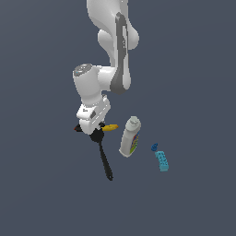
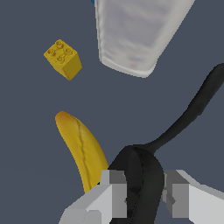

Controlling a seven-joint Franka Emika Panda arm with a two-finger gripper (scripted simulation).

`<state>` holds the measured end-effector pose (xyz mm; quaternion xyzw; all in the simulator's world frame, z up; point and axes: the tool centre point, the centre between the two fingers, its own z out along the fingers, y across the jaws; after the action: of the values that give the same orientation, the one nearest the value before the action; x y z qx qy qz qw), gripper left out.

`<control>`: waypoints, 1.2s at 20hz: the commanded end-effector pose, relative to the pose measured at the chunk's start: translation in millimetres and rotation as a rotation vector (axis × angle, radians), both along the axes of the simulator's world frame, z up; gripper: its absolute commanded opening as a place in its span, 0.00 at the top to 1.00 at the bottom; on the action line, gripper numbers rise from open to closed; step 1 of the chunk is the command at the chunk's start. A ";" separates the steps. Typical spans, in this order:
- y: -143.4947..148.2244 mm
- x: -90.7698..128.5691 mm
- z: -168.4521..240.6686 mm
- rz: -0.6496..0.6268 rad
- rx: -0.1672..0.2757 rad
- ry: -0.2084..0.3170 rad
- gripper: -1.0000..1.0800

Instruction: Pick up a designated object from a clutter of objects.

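In the exterior view my gripper (image 1: 94, 131) is down at table level among the clutter. The designated object (image 1: 77, 128) shows only its small red tip and a bit of black at the exterior view's left of the fingers. In the wrist view my gripper (image 2: 145, 194) has its fingers (image 2: 114, 190) drawn in narrowly against a black rounded body (image 2: 144, 175). That body merges with the head of the black spatula (image 2: 192, 109), whose thin handle (image 1: 106, 163) runs away from it. The yellow banana (image 2: 83, 148) lies right beside one finger.
A white labelled bottle (image 1: 130, 137) lies to the exterior view's right of the gripper, with a tiny blue piece (image 1: 154, 147) and a light-blue brick (image 1: 162, 161) beyond it. A yellow brick (image 2: 63, 58) sits past the banana's tip in the wrist view.
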<state>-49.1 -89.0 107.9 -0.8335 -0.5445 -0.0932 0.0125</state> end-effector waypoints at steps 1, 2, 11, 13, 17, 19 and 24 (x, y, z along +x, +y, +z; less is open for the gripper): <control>2.5 0.1 2.3 0.001 0.000 -0.001 1.00; 3.7 -0.1 3.9 0.001 0.000 -0.001 1.00; 29.1 -4.1 32.2 0.001 0.000 -0.001 1.00; 37.8 -5.5 41.9 0.000 -0.001 -0.001 1.00; 58.7 -8.8 65.7 0.000 -0.003 -0.001 1.00; 70.7 -10.6 79.4 -0.001 -0.004 -0.001 1.00; 104.3 -15.7 117.7 -0.002 -0.007 -0.001 1.00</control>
<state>-63.5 4.9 212.2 -0.8339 -0.5443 -0.0909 0.0111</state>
